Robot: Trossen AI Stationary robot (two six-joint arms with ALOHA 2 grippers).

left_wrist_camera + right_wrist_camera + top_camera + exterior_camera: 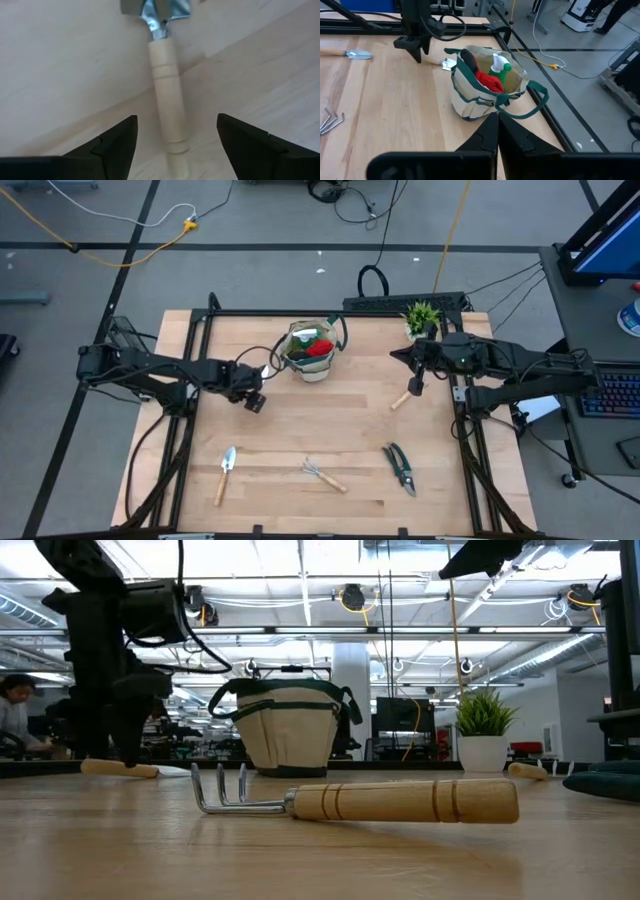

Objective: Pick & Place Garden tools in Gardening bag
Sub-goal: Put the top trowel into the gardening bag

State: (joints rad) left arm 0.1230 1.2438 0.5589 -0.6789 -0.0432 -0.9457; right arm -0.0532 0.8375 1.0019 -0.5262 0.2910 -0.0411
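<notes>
1. The surface [330, 430] is a pale wooden top in a dark metal frame, standing on a grey floor with cables trailing across it. The level view shows a large room behind, with ceiling lights and a person seated at the far left.
2. A small spiky potted plant [421, 317] stands at the far right corner, near the right arm.
3. Three tools lie along the near side, well apart: a trowel [226, 473] to the left, a rake [322, 474] in the middle, and pruning shears [400, 468] to the right. Another wooden handle [400, 400] lies on the boards just below the right claw.
4. The left claw [176, 137] is released, fingers spread on either side of the wooden handle of a second trowel [165, 95] that lies flat on the boards. This trowel's blade points toward the bag.
5. The right claw [497, 131] is clenched with nothing between its fingers, and hangs over the right part of the surface, facing the bag.
6. The gardening bag [312, 352] sits upright at the far middle, just right of the left claw, loop handles loose. Inside are a red-black glove [487, 80] and a green spray bottle [501, 67].
</notes>
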